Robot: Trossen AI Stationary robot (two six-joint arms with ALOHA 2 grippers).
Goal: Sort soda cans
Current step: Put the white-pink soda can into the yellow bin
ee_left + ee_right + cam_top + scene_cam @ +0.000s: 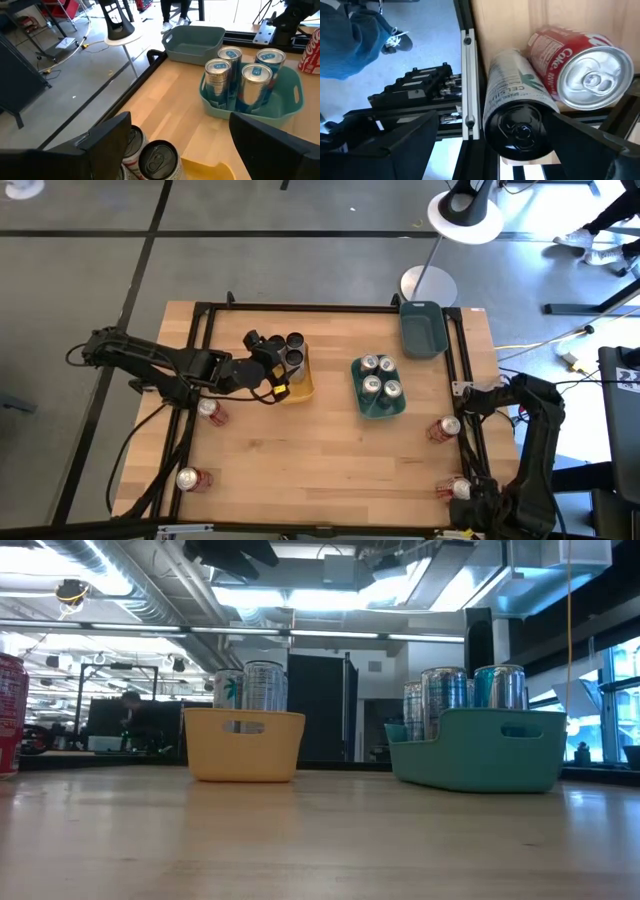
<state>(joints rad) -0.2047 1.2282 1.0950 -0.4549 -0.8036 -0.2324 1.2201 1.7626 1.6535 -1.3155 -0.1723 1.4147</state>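
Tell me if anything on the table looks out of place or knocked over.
Mostly tidy. Four red cans still stand loose near the table's edges, such as one by the left arm and one on the right. The dark tray is empty. The cans in the teal tray stand upright.

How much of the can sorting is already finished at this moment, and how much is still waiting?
Done: four silver-teal cans stand in the teal tray, and dark-topped cans are in the yellow tray. In hand: the left gripper hovers open at the yellow tray, holding nothing. Left: four red cans lie around the table edges; the grey tray is empty. The right gripper moves in on a dark-topped can, open.
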